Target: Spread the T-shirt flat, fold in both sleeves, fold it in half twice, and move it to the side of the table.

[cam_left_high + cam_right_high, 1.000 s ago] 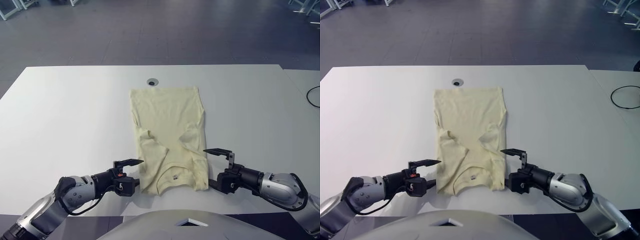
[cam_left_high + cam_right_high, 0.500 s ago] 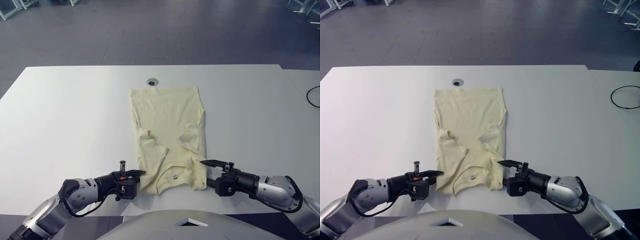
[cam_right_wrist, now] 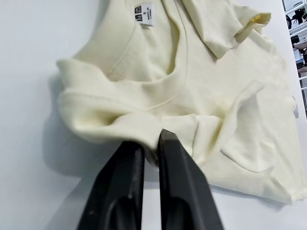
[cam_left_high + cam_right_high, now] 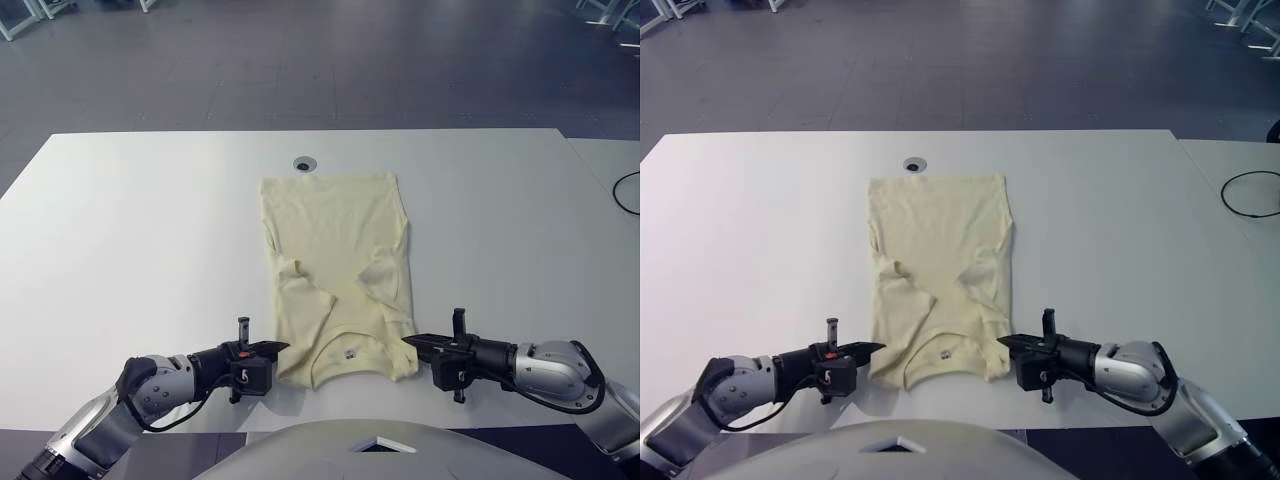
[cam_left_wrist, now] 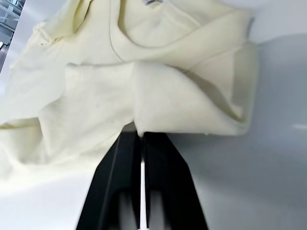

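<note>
Wide white desk [image 4: 130, 230] running across the whole scene, and the pale yellow T-shirt [image 4: 340, 250] lies in the middle of it, lengthwise, hem at the far end and collar at the near edge, close to the robot. Both sleeves are turned in over the body, the one on the robot's right rumpled and bunched, the one on the left lying a little flatter. Down at the near corners, it's one arm on each shoulder of the shirt: the left gripper [image 4: 272, 348] comes in low from the left, jaws drawn narrow with the tips right at the folded edge of the cloth, pinching it as far as the wrist view shows. The right gripper [image 4: 415, 341] mirrors it on the other shoulder, jaws closed down tight with a ridge of yellow fabric caught between them. A dark cable [image 4: 1250, 193] loops on the neighbouring surface well off to the right. Just beyond the hem sits a small round grommet [image 4: 303, 164] in the desk. Smallest of all, the neck label [image 4: 351, 352] shows inside the collar.
</note>
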`<state>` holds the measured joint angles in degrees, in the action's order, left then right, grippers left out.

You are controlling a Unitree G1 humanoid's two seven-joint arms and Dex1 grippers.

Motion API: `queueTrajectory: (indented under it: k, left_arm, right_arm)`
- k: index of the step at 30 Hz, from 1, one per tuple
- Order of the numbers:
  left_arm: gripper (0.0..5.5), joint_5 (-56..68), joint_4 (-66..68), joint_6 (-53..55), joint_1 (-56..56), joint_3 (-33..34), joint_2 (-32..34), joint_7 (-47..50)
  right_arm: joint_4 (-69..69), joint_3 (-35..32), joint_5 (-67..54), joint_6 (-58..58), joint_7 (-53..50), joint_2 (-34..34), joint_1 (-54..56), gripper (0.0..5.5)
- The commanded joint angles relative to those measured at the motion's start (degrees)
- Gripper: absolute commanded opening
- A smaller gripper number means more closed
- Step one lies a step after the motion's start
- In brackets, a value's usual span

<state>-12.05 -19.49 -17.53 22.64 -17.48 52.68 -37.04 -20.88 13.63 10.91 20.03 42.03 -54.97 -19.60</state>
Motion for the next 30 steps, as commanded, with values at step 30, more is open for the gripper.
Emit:
queueTrajectory:
  k: [30]
  left_arm:
    - [0.0, 58.3, -2.5, 61.6, -28.2, 15.8, 9.7, -36.4]
  right_arm:
    - [-2.9, -5.5, -51.4, -66.1, 20.7, 1.3, 35.3, 0.01]
